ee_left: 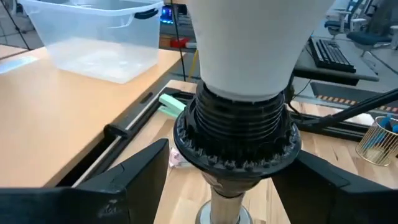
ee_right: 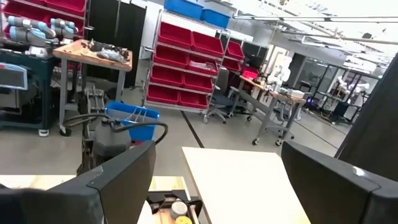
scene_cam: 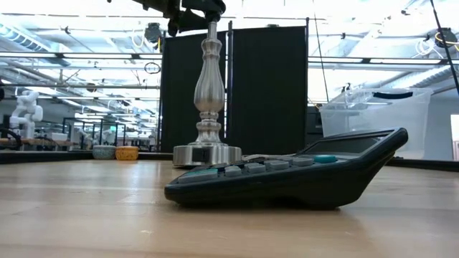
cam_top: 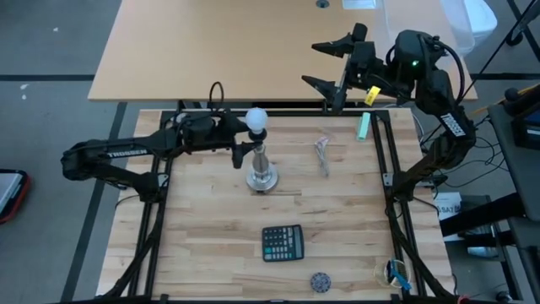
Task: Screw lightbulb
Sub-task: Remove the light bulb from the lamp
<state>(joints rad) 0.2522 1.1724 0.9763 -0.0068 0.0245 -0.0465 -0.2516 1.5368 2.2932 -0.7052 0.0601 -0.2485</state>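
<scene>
Lightbulb (ee_left: pixel 249 43) sits in the socket (ee_left: pixel 239 134), left claw (ee_left: pixel 233 180) spread wide beside it, gripping nothing.

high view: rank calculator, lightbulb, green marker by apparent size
1. calculator, clearly largest.
2. lightbulb, seated on the stand; sits nearer the camera, so slightly flattered.
3. green marker, longer than the bulb is wide but far thinner.

You see a frosted matt white lightbulb (cam_top: pixel 256 118) seated in a ribbed black plastic socket (ee_left: pixel 237 134) atop a polished metal stand (scene_cam: pixel 208 107), on a pale wood-grain table (cam_top: pixel 337 219).
</scene>
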